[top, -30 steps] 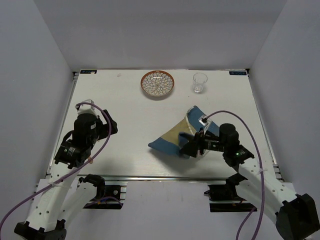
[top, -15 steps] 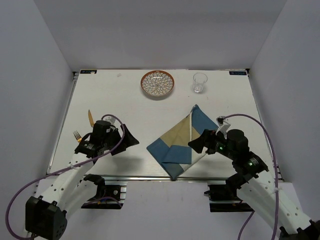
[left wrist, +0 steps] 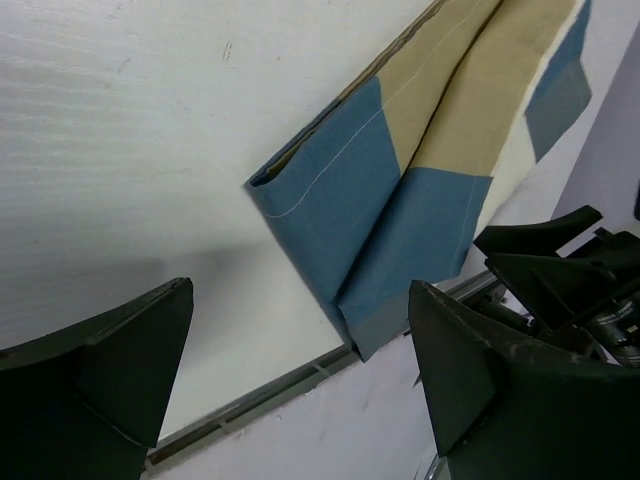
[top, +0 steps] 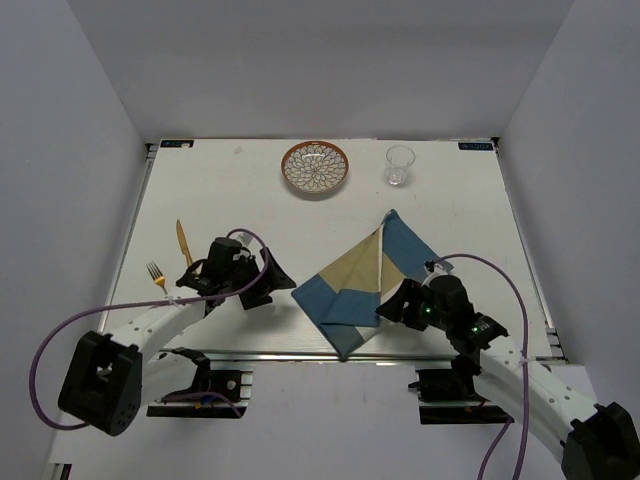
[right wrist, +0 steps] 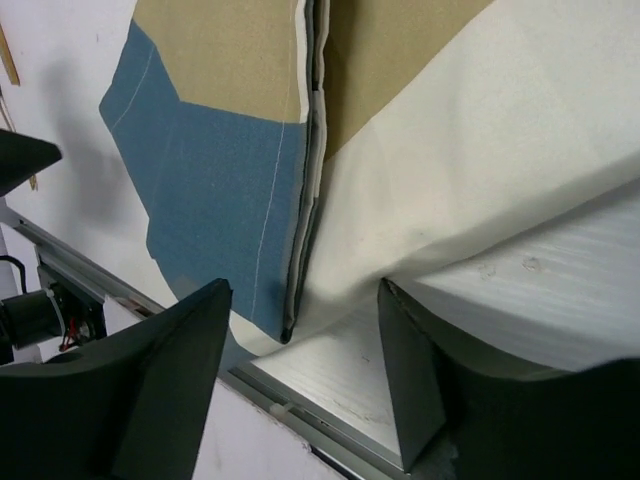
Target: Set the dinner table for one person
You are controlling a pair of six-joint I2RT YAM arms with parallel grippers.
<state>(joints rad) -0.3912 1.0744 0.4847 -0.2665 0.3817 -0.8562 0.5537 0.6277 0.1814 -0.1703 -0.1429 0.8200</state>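
Dinner table [top: 470, 210]; placemat [top: 355, 290] corner overlaps rail [top: 260, 353]

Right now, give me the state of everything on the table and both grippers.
Placemat: folded, lying flat, near corner past the table edge.
Plate: upright, empty.
Glass: upright.
Fork: lying flat.
Knife: lying flat.
Left gripper: open, empty.
Right gripper: open, empty.
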